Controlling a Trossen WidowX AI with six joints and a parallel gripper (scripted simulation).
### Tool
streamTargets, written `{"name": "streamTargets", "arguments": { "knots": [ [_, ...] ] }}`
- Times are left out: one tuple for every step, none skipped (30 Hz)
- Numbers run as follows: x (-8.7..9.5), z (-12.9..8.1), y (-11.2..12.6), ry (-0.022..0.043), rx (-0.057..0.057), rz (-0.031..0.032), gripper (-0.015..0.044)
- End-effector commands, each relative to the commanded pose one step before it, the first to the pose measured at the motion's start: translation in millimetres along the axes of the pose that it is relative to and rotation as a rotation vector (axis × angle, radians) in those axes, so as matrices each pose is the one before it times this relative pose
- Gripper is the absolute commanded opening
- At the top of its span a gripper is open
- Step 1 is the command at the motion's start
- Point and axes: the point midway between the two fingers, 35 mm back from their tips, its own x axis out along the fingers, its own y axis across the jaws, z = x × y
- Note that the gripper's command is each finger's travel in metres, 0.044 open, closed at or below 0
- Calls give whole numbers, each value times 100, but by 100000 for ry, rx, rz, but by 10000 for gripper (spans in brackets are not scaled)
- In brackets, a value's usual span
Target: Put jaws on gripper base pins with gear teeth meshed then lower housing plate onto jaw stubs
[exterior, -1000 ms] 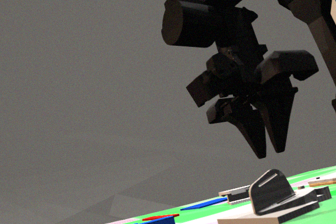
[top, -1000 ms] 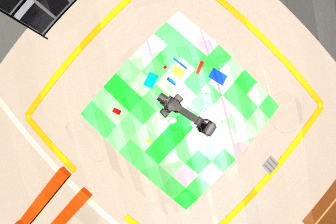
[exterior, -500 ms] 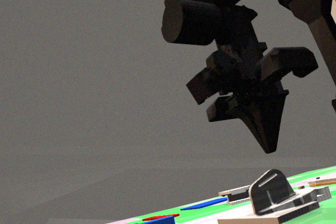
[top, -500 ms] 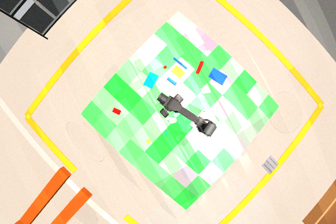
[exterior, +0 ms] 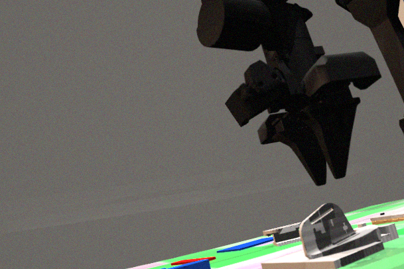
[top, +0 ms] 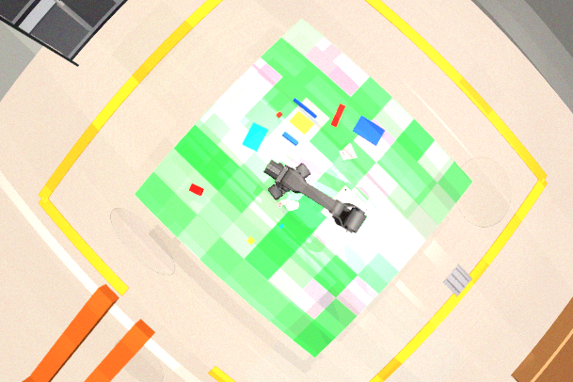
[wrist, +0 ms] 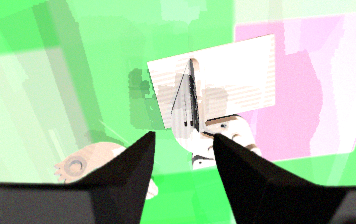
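Observation:
The gripper base (wrist: 240,75) (exterior: 325,228) is a pale plate with an upright, round-topped wall. My gripper (exterior: 330,180) (wrist: 184,138) is partly open above it, with nothing between the fingertips. A pale rounded piece with a small hole (wrist: 237,130), seemingly a jaw, lies against the base at its near edge; whether it sits on a pin cannot be told. Another pale jaw (wrist: 100,151) with gear teeth and a round hole lies apart on the left, partly behind a finger. A white piece (top: 345,154) (exterior: 286,234) lies farther off; whether it is the housing plate is unclear.
A blue rectangle (top: 369,130), a red bar (top: 338,116), a cyan rectangle (top: 255,136) and a yellow square (top: 301,122) lie on the patterned mat (top: 273,254). A red block (top: 197,189) lies at the left. The arm hides the base in the top view.

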Motion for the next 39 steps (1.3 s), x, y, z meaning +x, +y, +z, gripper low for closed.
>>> {"name": "streamTargets", "arguments": {
  "knots": [
    [-32,-167,472,123,9895,-90,289],
    [-4,-51,111,15,2437,2,315],
    [-4,-54,109,15,2437,1,341],
    [-4,-57,108,15,2437,1,367],
    [-4,-60,106,15,2437,0,394],
    [-4,-63,104,15,2437,0,420],
    [-4,-66,103,15,2437,-1,440],
    [-4,-69,101,15,2437,-1,440],
    [-4,-72,99,15,2437,-1,440],
    [-4,-75,97,15,2437,-2,440],
    [-4,-77,94,15,2437,-2,440],
    [-4,-80,92,14,2437,-3,440],
    [-4,-83,90,14,2437,-3,440],
    [-4,-85,87,14,2437,-3,440],
    [-4,-88,85,14,2437,-4,440],
    [-4,-90,83,14,2437,-4,440],
    [-4,-92,80,14,2437,-5,440],
    [-4,-95,77,14,2437,-5,440],
    [-4,-97,75,13,2437,-5,440],
    [-4,-99,72,13,2437,-6,440],
    [-4,-101,69,13,2437,-6,440],
    [-4,-103,66,13,2437,-6,440],
    [-4,-105,63,13,2437,-7,440],
    [-4,-107,60,12,2437,-7,440],
    [-4,-108,57,12,2437,-8,440],
    [-4,-110,54,12,2437,-8,440],
    [-4,-111,51,12,2437,-8,440],
    [-4,-113,48,11,2437,-8,440],
    [-4,-114,44,11,2437,-9,440],
    [-4,-115,41,11,2437,-9,440],
    [-4,-116,38,11,2437,-9,440],
    [-4,-118,35,10,2437,-10,440],
    [-4,-118,31,10,2437,-10,440],
    [-4,-119,28,10,2437,-10,440],
    [-4,-120,25,9,2437,-10,440],
    [-4,-121,21,9,2437,-11,440],
    [-4,-121,18,9,2437,-11,440],
    [-4,-122,14,8,2437,-11,440],
    [-4,-122,11,8,2437,-11,440]
  ]
}}
